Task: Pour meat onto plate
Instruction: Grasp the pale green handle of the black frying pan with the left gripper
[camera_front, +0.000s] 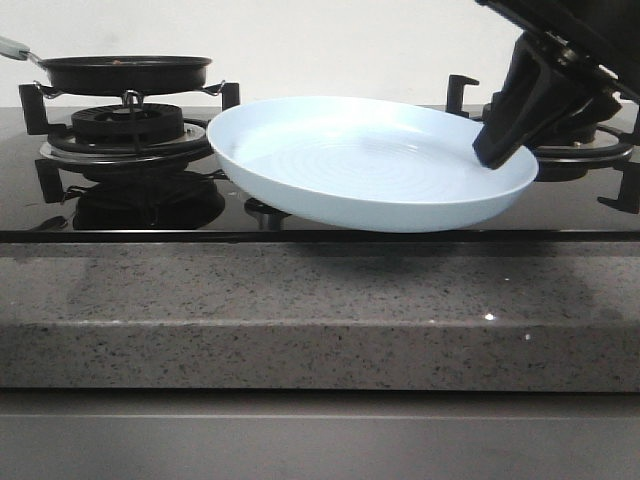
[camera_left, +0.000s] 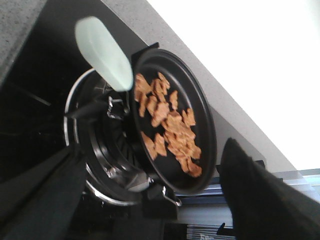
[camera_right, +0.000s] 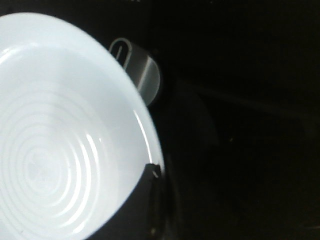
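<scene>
The right tool (camera_front: 497, 150) is clamped on the rim of the plate (camera_front: 360, 165), holding it tilted just above the stove top. The left tool's fingers (camera_left: 260, 200) are spread apart, gripping nothing. Beyond them the meat (camera_left: 167, 125) lies in the black frying pan (camera_left: 200, 100) on the burner (camera_left: 100, 150).

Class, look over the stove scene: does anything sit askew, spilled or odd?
The plate is off the stovetop, tilted, held at its rim by the right gripper. No spill: the meat lies in the frying pan.
</scene>
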